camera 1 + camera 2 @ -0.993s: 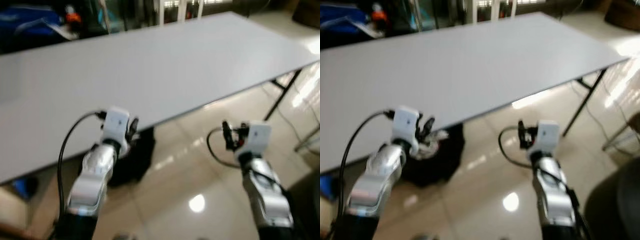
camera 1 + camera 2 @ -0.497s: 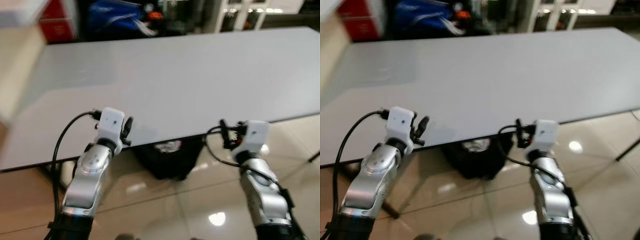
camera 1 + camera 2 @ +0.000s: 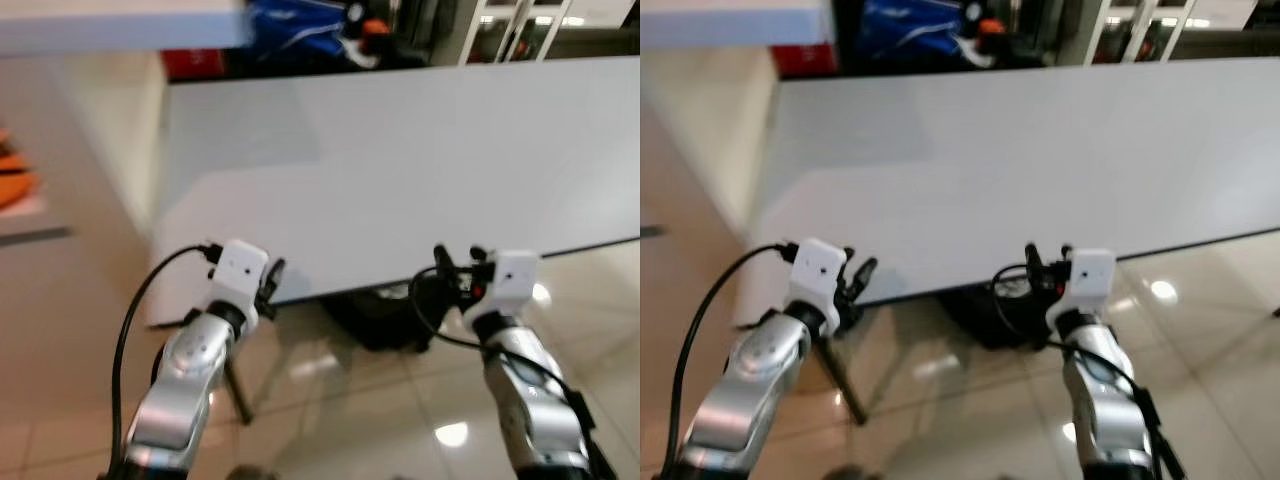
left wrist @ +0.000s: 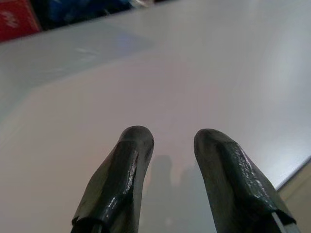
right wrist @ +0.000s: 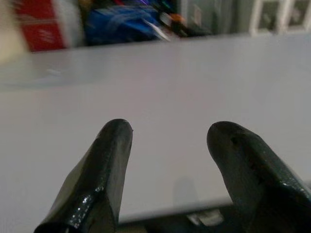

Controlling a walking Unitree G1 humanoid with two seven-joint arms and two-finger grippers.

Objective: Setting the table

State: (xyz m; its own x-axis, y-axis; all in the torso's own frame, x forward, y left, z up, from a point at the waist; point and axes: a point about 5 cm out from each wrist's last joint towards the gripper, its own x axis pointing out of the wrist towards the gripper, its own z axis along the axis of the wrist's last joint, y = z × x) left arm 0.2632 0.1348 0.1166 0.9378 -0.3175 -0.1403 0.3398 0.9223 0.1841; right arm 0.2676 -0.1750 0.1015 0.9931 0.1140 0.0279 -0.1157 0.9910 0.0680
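The head camera has swung toward the robot's left — the grey table (image 3: 420, 170) now sits further right in the head views, its left end and corner exposed. Beyond that end, beige floor (image 3: 70, 300) and an orange object (image 3: 15, 175) have come into sight — the grippers have moved as well.

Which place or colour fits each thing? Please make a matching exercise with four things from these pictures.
Things:
1. table
2. left gripper
3. black bag
4. blue bundle

Places or colours:
A. on the floor under the table's near edge
B. beyond the table's far edge
C. white, with a bare top
D. open, over the tabletop

Pairs: 1-C, 2-D, 3-A, 4-B
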